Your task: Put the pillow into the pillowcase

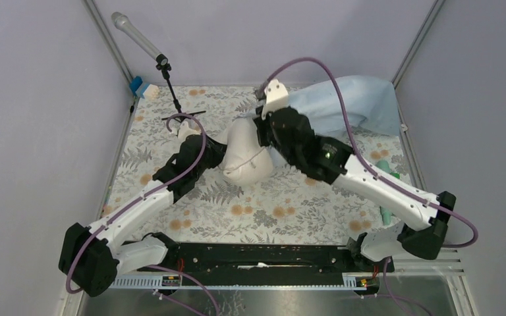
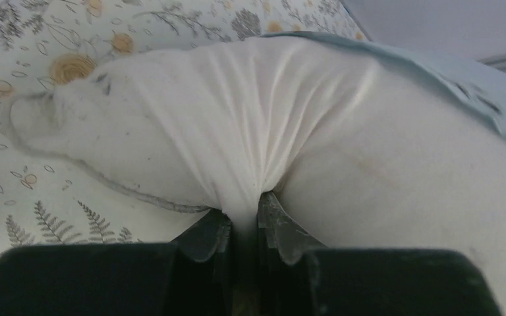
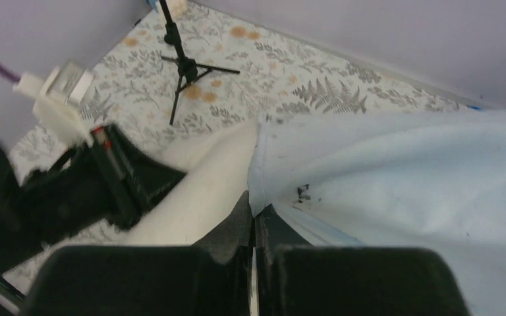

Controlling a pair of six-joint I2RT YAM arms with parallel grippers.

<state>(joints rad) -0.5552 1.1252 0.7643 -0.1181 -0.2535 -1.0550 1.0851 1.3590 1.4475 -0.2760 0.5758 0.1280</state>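
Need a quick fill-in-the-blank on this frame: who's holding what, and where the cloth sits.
1. The ___ gripper is shut on a bunched fold of the pillow.
2. The right gripper is shut on the hem of the ___ pillowcase.
3. In the top view, most of the pillowcase lies on the ___ arm's side of the pillow.

Missing words: left; light-blue; right
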